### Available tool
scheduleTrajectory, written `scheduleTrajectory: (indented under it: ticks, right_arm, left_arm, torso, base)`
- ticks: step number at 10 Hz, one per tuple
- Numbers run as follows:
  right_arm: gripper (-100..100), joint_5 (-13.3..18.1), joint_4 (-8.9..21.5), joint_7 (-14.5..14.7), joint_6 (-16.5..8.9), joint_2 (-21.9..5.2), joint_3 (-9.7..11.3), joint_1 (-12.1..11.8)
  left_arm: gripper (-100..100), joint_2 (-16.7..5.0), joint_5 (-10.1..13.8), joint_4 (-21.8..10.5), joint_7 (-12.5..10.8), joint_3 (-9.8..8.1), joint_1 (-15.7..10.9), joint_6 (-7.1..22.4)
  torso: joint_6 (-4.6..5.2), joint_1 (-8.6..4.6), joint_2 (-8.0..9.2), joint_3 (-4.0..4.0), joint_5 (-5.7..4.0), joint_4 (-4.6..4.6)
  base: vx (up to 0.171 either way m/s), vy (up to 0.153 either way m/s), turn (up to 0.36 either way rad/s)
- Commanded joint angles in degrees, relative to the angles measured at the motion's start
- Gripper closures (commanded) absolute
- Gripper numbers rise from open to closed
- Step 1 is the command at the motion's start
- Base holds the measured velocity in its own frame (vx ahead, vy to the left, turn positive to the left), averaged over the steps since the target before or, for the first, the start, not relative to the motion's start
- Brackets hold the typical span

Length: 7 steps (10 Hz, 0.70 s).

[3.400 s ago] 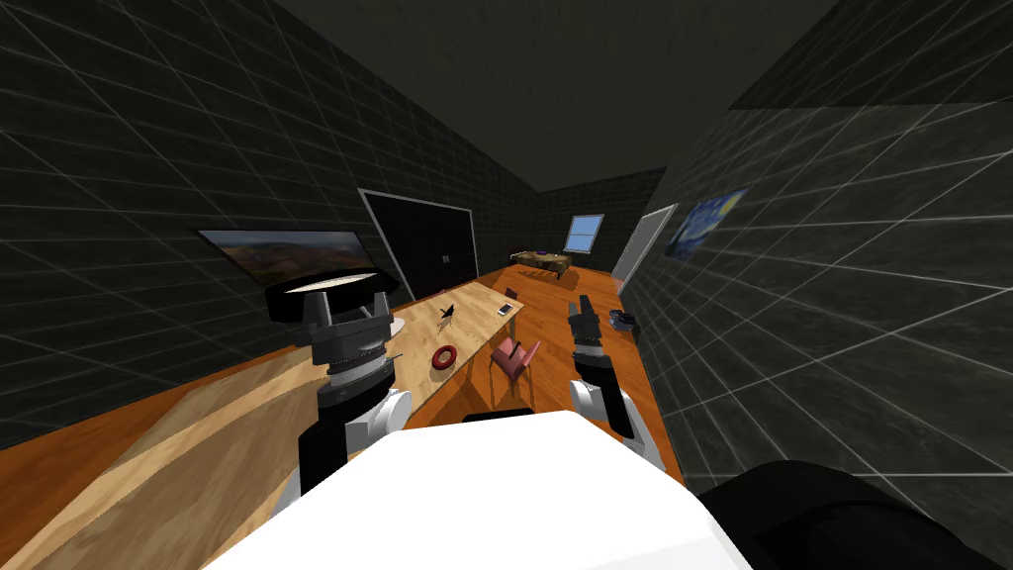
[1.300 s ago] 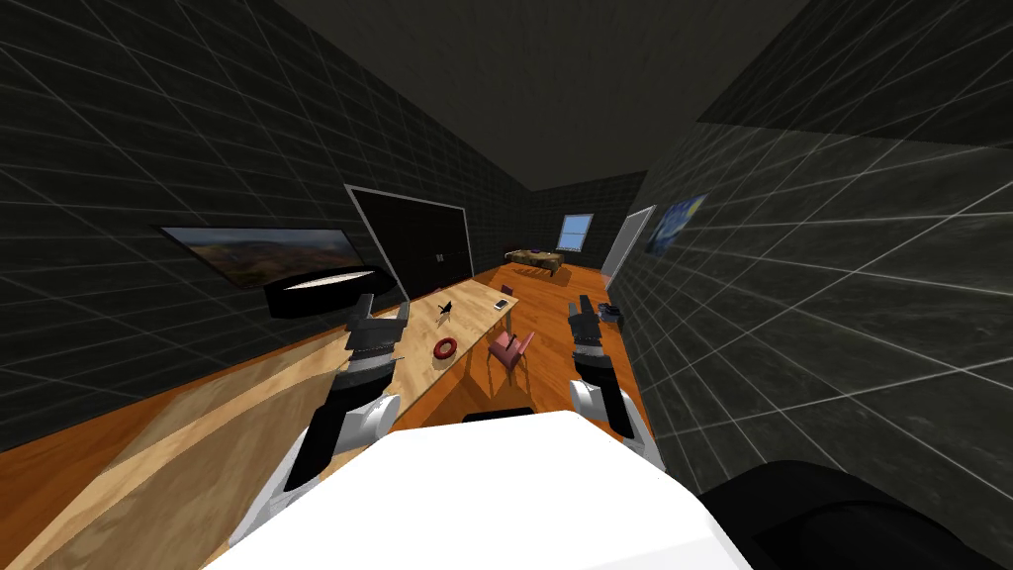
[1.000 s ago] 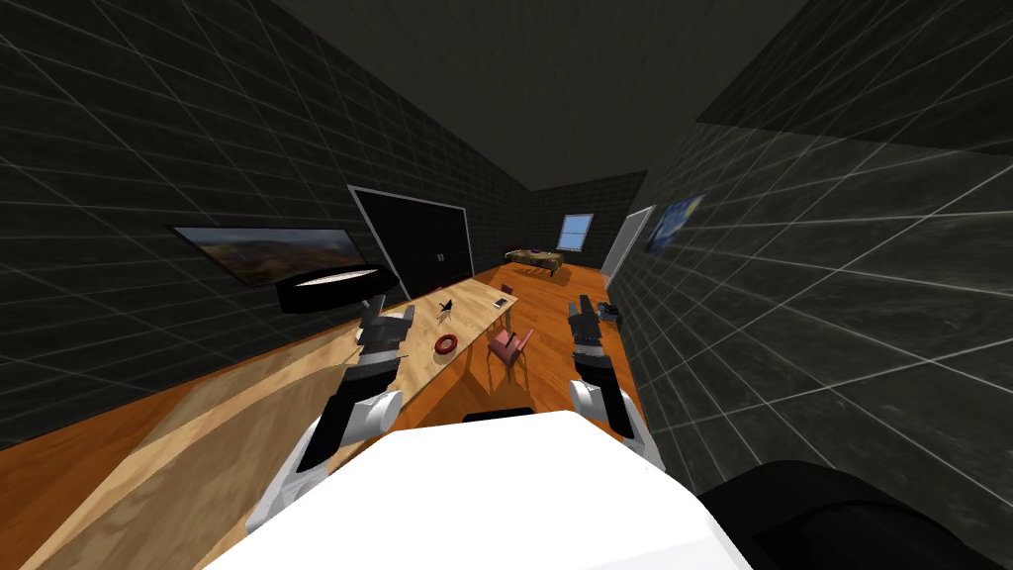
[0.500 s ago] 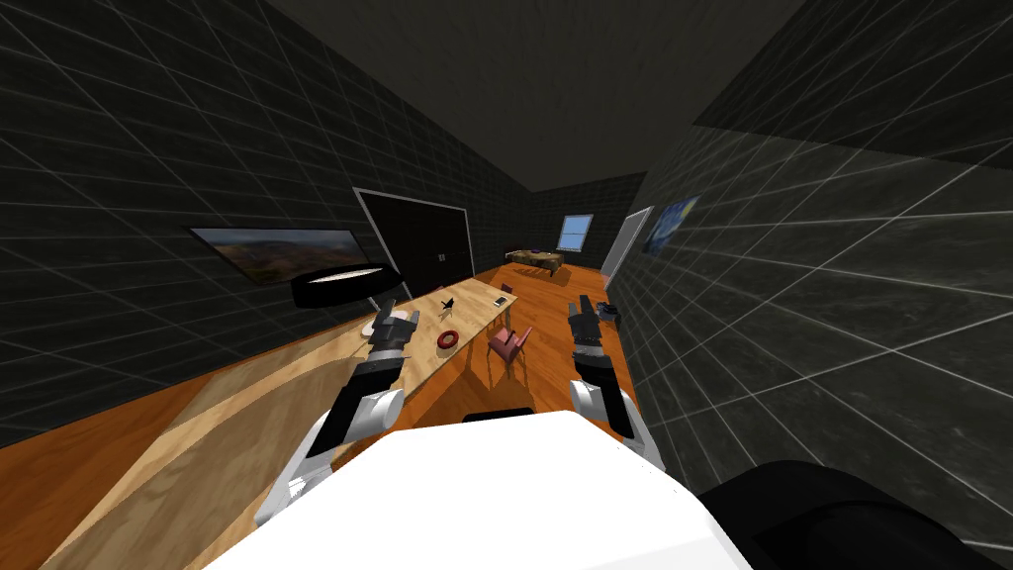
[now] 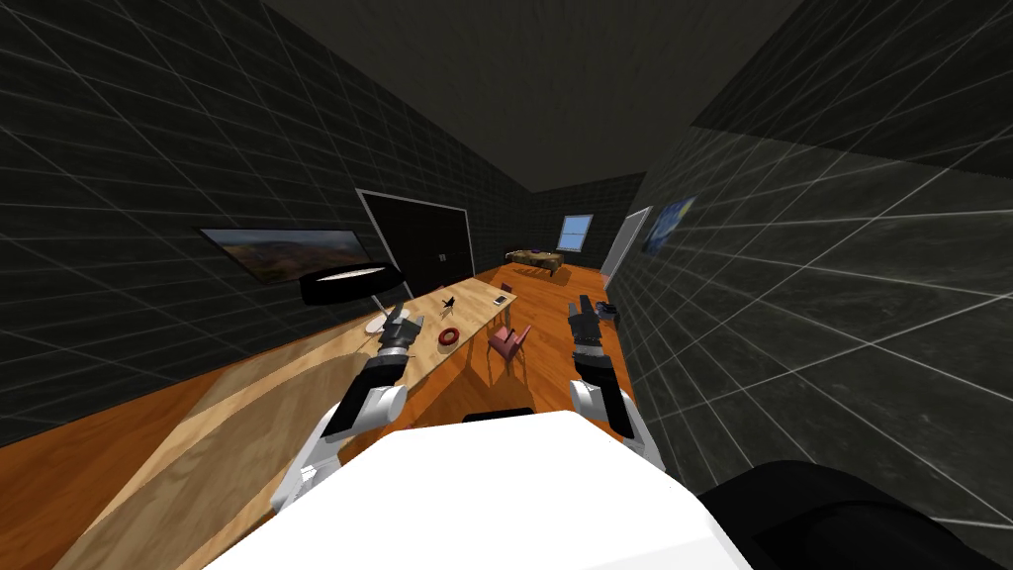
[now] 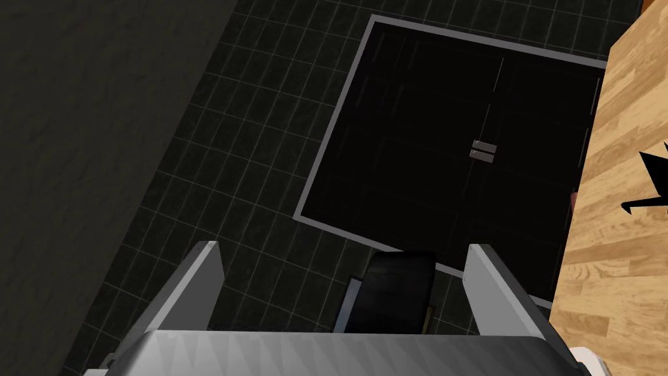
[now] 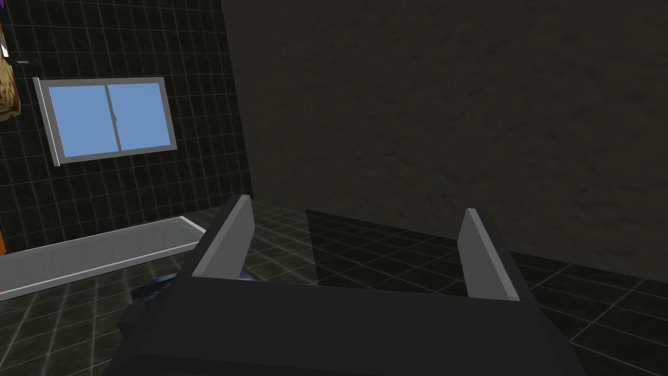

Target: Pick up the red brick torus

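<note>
A small dark-red ring [image 5: 448, 337] is lying flat on the long, pale wood-grain table [image 5: 297, 396], near the left gripper [image 5: 401, 316]. The left gripper and the right gripper [image 5: 584, 305] are both gaping, empty.

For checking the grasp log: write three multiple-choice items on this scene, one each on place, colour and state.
1. The red torus lies: A on the floor; B on the wooden table; C on a shelf.
2. The chair beside the table is: A pink; B blue; C green.
3. The left pincer is: A shut on the torus; B shut on a plate; C open.
B: it rests on the tabletop. A: its seat shows pink. C: its fingers stand wide apart.
</note>
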State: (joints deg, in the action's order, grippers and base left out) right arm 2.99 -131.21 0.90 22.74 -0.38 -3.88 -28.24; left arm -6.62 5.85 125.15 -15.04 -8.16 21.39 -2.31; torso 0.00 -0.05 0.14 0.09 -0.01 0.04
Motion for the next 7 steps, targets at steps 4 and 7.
scheduleTrajectory:
  ticks: [4, 7]
  right_arm:
    - [0, 0.0, 0.0, 0.0, 0.0, 0.0, 0.0, 0.0]
    - [0, 0.0, 0.0, 0.0, 0.0, 0.0, 0.0, 0.0]
  left_arm:
    - [-100, -0.2, 0.3, -3.2, -1.1, -0.43, -1.9, 7.0]
    - [-100, -0.2, 0.4, -4.5, -1.4, -0.55, -2.8, 11.2]
  torso:
    - [-0.01, 0.01, -0.05, -0.02, 0.00, -0.01]
    - [0.00, 0.02, -0.09, -0.05, 0.00, -0.02]
  base:
    - [-0.037, -0.009, 0.002]
    - [-0.023, -0.008, -0.002]
